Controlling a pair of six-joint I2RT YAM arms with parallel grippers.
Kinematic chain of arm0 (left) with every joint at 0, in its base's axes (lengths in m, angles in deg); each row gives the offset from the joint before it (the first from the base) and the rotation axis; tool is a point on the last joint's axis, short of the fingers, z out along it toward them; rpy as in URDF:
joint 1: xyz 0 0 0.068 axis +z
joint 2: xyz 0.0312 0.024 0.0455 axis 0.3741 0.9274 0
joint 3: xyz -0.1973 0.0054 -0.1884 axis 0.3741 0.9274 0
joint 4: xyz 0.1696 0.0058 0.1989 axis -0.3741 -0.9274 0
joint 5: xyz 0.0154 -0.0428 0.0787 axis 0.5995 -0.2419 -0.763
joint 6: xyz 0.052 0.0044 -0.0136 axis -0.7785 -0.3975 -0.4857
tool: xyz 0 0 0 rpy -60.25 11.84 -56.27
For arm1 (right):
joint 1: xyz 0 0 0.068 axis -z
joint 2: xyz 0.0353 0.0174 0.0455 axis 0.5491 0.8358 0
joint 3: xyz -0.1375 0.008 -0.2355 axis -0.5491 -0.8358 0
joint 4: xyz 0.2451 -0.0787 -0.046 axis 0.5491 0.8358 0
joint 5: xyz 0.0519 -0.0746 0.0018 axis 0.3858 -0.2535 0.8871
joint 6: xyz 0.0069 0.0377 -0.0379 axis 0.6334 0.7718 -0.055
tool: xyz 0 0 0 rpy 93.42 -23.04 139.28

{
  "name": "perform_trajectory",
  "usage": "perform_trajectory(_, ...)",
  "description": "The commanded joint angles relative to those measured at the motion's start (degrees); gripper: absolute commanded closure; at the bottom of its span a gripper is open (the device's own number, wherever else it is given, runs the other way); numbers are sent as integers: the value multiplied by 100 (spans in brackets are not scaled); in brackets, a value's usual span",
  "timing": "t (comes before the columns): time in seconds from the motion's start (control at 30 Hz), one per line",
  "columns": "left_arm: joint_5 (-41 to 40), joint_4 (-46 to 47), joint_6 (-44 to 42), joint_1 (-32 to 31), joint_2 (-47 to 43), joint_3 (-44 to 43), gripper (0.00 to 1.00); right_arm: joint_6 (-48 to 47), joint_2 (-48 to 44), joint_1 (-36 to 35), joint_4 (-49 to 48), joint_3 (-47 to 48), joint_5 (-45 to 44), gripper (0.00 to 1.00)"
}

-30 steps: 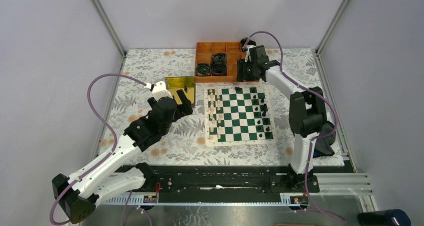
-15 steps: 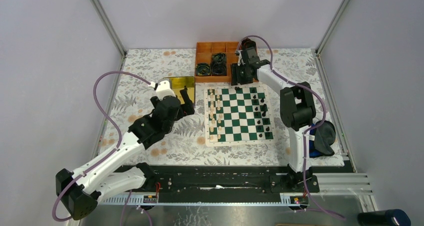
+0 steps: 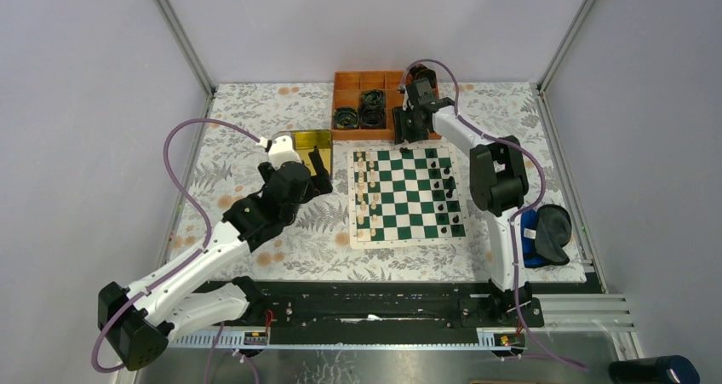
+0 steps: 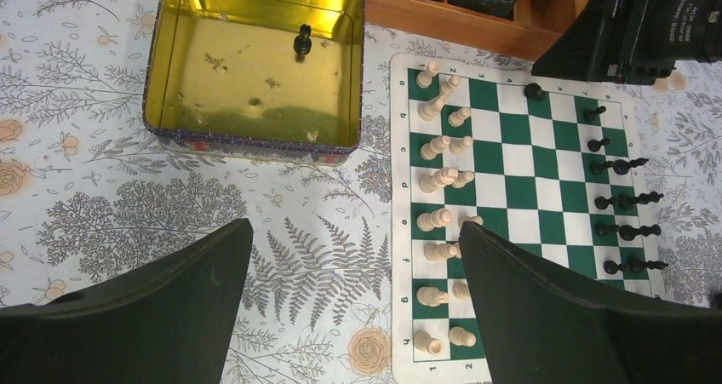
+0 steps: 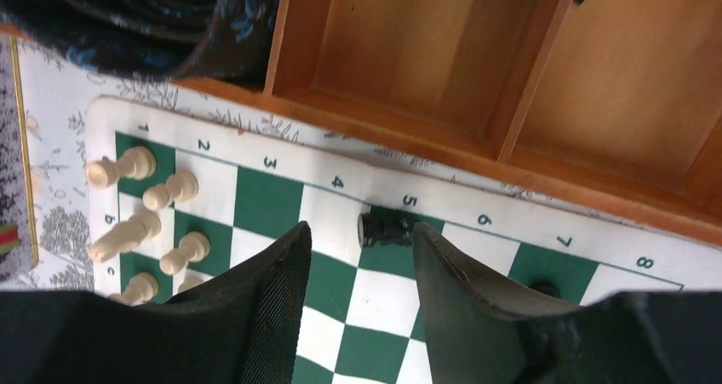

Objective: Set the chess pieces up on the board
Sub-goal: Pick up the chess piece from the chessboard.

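I'm holding left gripper (image 4: 353, 231) and right gripper (image 5: 359, 235) apart; white pieces (image 4: 438, 180) standing, one black piece (image 4: 302, 40) waiting in upper-left tin (image 4: 255, 103).

Left arm (image 3: 196, 260) and right arm (image 3: 502, 256) showing white shells, black joints; purple cable (image 3: 197, 123) looping off each; fingers (image 4: 153, 316) appearing matte black, wedge-shaped.

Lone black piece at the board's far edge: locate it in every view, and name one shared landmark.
Top external: black piece just right of centre, on the board's far edge.
Left wrist: black piece upper right, same edge.
Right wrist: black piece at centre, beside the printed 5.
Landmark: orange tray just beyond it in all three.
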Motion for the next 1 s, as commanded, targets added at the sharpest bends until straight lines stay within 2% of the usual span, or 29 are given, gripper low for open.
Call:
perform_trajectory(0.0,-205,383,-114,14,35,-62,1,257,243,-52,432,752,-276,46)
perform_trajectory(0.27,-219,490,-218,21,120,-81,1,593,725,-163,1281,1687,-600,45)
perform_trajectory(0.47,-220,516,-244,17,105,-40,1,712,650,-249,1501,1565,-985,45)
perform_trajectory(0.6,-197,548,-290,19,93,7,1,804,548,-293,1373,1272,-1042,46)
perform_trajectory(0.97,-125,566,-439,27,4,47,1,1021,588,-320,1351,1198,-1224,46)
